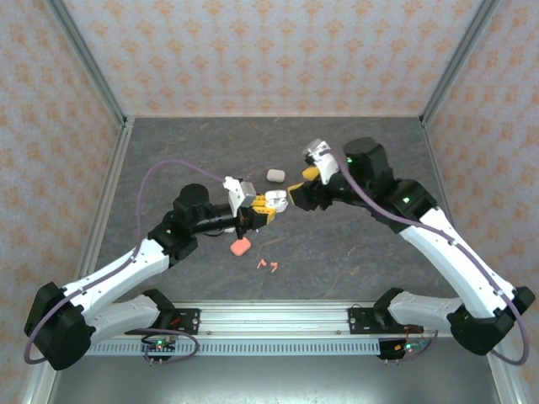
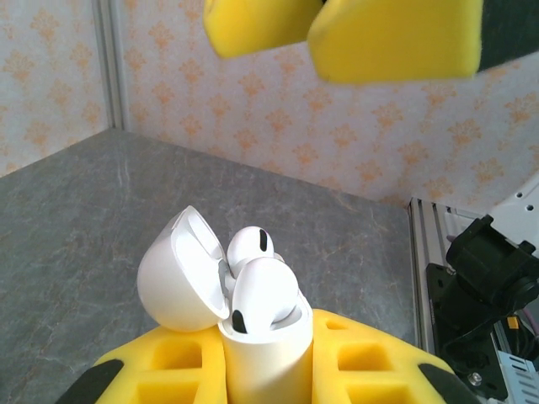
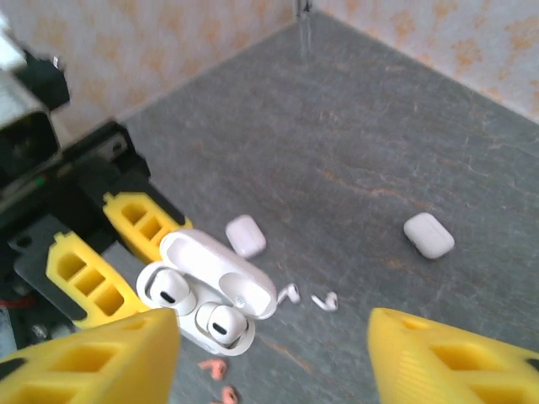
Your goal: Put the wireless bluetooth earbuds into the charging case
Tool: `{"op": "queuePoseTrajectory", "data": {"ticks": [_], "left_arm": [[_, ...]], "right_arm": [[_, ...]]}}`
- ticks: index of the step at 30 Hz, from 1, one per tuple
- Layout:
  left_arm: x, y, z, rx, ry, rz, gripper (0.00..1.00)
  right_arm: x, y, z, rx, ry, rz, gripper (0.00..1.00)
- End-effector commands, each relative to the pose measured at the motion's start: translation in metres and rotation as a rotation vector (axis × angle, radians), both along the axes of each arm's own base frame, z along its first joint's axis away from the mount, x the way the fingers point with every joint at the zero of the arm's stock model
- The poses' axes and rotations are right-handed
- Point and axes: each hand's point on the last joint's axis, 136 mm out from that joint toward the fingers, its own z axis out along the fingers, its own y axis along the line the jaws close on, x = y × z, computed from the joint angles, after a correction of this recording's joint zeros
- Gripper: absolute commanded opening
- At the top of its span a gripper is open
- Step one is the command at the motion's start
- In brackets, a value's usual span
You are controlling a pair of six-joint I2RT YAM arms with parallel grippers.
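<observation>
1. The left gripper (image 2: 265, 374) was clenched on the body of an open white case (image 2: 266, 349). Its yellow fingers (image 2: 173, 358) pressed the case from both sides, and the case stood upright between them.
2. The right gripper (image 3: 271, 330) was spread wide and grasped nothing. In the left wrist view its yellow fingers (image 2: 396, 38) hung above the case and apart from it.
3. Two white earbuds (image 2: 264, 295) sat side by side in the case's sockets with their rounded heads showing. The lid (image 2: 179, 271) was hinged back to one side.
4. In the right wrist view, two loose white earbuds (image 3: 289, 294) lay on the grey table (image 3: 354, 143), close to each other and just beside the case's lid as seen from there.
5. That same view took in two closed white cases, one (image 3: 246, 236) near the held case and the other (image 3: 429, 235) well apart from it. Two pink earbuds (image 3: 212, 367) lay at the near edge of the view, between the right gripper's fingers.
6. From above, the two grippers met near the middle of the table, and a closed pink case (image 1: 241, 247) lay just beside the left arm. The pink earbuds lay near it on the side towards the arm bases, with a closed white case beyond the grippers.
</observation>
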Motion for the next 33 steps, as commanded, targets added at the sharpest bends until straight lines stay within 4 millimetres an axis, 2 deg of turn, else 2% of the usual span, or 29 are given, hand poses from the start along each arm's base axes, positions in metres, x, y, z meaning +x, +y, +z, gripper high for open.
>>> {"op": "queuePoseTrajectory", "data": {"ticks": [1, 6, 9, 17, 21, 29, 33], "left_arm": [[-0.008, 0.001, 0.028, -0.076, -0.069, -0.023, 0.0], [-0.011, 0.001, 0.035, -0.107, -0.075, -0.034, 0.0], [-0.012, 0.0, 0.038, -0.114, -0.075, -0.039, 0.0], [-0.012, 0.0, 0.038, -0.116, -0.074, -0.04, 0.0], [-0.012, 0.001, 0.038, -0.11, -0.075, -0.038, 0.0], [-0.012, 0.003, 0.035, -0.09, -0.078, -0.028, 0.0], [-0.011, 0.003, 0.032, -0.082, -0.075, -0.021, 0.0]], "right_arm": [[-0.007, 0.002, 0.015, 0.199, 0.078, 0.045, 0.71], [-0.014, 0.017, 0.013, 0.391, 0.199, 0.159, 0.93], [-0.021, 0.026, 0.018, 0.473, 0.245, 0.235, 0.99], [-0.033, 0.046, 0.009, 0.469, 0.298, 0.322, 1.0], [-0.038, 0.055, 0.011, 0.448, 0.307, 0.366, 0.92], [-0.048, 0.049, 0.024, 0.413, 0.234, 0.399, 0.79], [-0.059, 0.042, 0.03, 0.392, 0.19, 0.426, 0.79]]}}
